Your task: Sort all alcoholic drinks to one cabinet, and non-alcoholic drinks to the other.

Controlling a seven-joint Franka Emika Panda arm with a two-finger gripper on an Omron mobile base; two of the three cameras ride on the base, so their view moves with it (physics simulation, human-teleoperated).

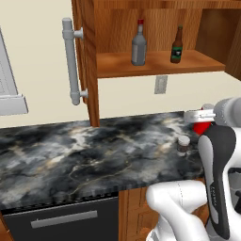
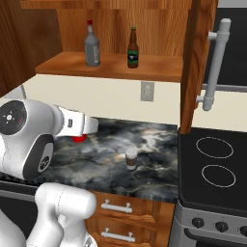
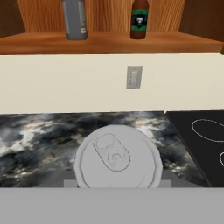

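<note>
My gripper [image 1: 203,121] hangs just above the right part of the dark marble counter [image 1: 84,160], shut on the small red can [image 1: 201,128]. The can [image 2: 79,138] shows as a red patch under the hand, and its grey pull-tab top [image 3: 117,157] sits close between the fingertips. A short brown cup with a pale lid [image 1: 183,145] stands on the counter near the hand. On the open wooden cabinet's shelf [image 1: 155,63] stand a grey bottle with a red cap [image 1: 139,44] and a brown beer bottle with a green label [image 1: 177,45].
The cabinet's doors stand open, one with a grey bar handle [image 1: 71,61], the other [image 2: 215,70] over the black stove [image 2: 212,164]. A wall outlet [image 2: 147,90] sits below the shelf. Drawers [image 2: 116,207] and a dishwasher front [image 1: 61,221] lie under the counter.
</note>
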